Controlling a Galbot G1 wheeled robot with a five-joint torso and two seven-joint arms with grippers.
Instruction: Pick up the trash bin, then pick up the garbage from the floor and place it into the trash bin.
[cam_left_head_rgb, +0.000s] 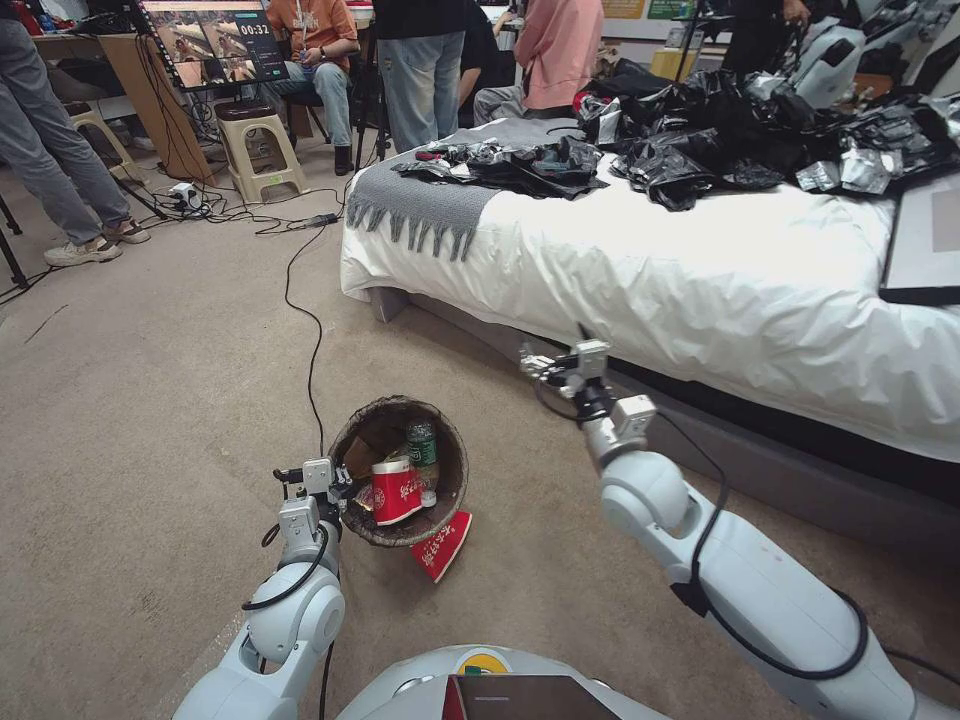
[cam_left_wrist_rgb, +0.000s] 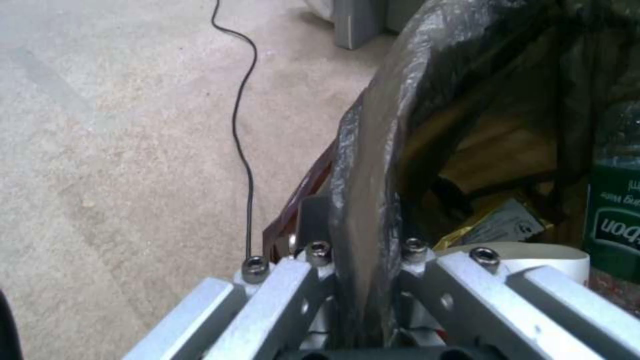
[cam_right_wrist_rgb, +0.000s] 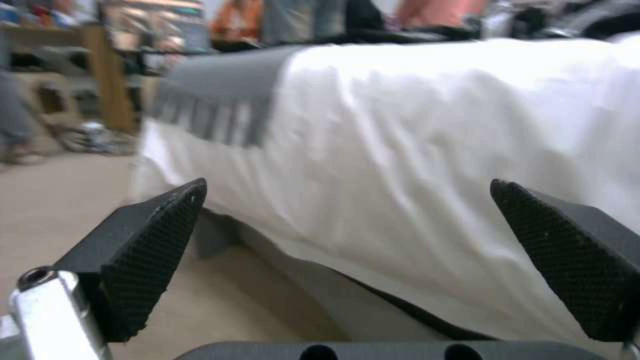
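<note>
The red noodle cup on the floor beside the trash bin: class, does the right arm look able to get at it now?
Probably yes. The red noodle cup lies uncovered on open carpet against the trash bin, and the right gripper hangs open and empty by the bed.

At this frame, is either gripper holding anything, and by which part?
The left gripper is shut on the trash bin, pinching its liner-covered rim on the left side. The right gripper is open and empty, facing the bed.

one trash bin (cam_left_head_rgb: 452, 452) — two noodle cups (cam_left_head_rgb: 397, 491), one bottle (cam_left_head_rgb: 422, 445)
</note>
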